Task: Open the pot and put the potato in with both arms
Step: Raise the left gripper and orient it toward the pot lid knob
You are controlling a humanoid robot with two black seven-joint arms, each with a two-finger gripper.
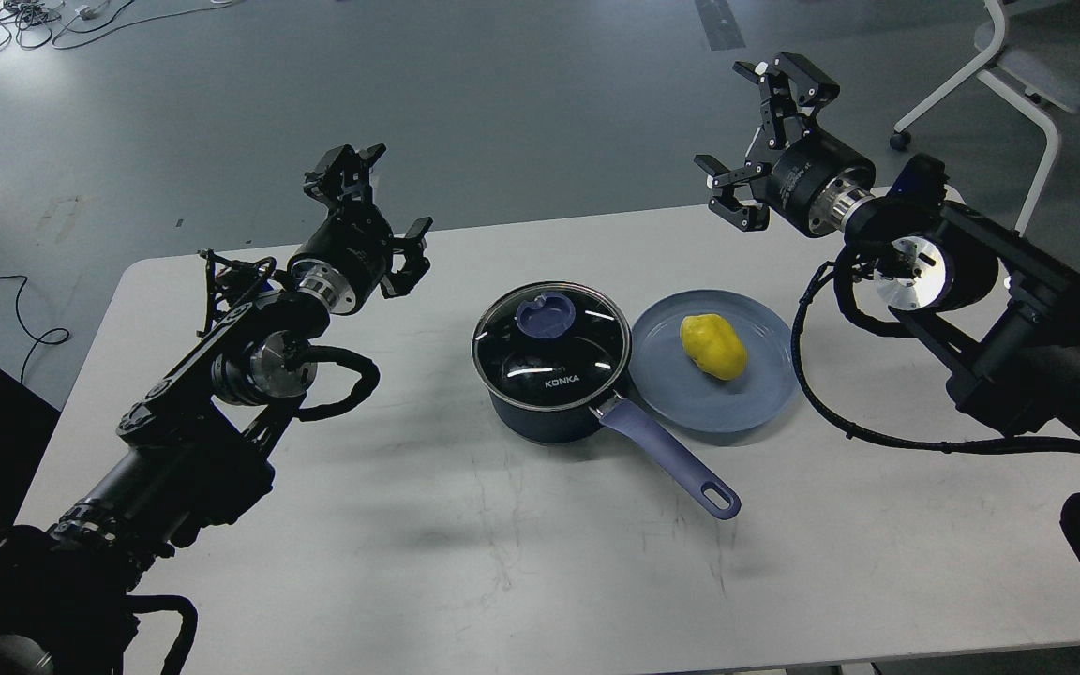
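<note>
Our pot (549, 375) sits lidded, potato (712, 346) on plate (765, 398) just right (touching rim), left gripper (376, 211) and right gripper (754, 131) both spread, empty, flanking it.

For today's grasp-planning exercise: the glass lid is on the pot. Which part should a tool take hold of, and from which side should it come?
Grip the blue knob at the centre of the glass lid, coming straight down from above. The knob is the only raised part; the rest is a smooth shallow dome sitting flush on the pot. The left tool, open, is the nearer one.
</note>
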